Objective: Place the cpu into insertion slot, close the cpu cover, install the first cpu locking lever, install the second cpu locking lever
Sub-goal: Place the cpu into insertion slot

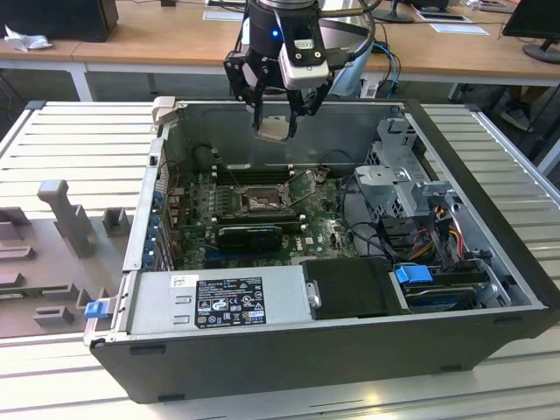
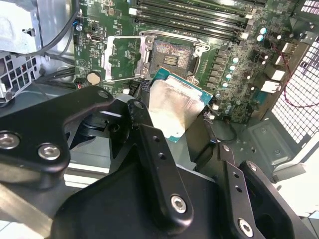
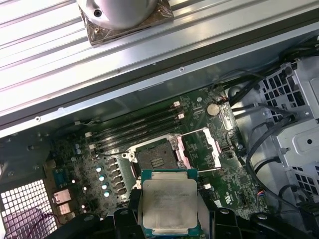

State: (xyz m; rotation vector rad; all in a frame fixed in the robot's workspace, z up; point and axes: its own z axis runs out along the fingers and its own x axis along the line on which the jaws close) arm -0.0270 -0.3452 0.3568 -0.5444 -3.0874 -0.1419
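My gripper (image 1: 274, 118) hangs above the open computer case, shut on the cpu (image 1: 274, 129) by two opposite edges. In both wrist views the cpu (image 2: 174, 107) (image 3: 169, 206) shows its dull silver top between the black fingers (image 2: 154, 149), above the green board and apart from it. The insertion slot (image 1: 261, 201) (image 2: 172, 57) (image 3: 154, 159) lies bare below, its dark pin field uncovered. The cpu cover (image 2: 122, 59) (image 3: 199, 149) stands swung open beside the slot, a thin metal frame with a large window.
Long black memory slots (image 1: 254, 171) run behind the slot. A drive cage (image 1: 402, 175) with cables fills the case at the exterior view's right, and a power supply (image 1: 219, 302) sits in front. A round silver part (image 3: 119, 12) rests on the ribbed table outside the case.
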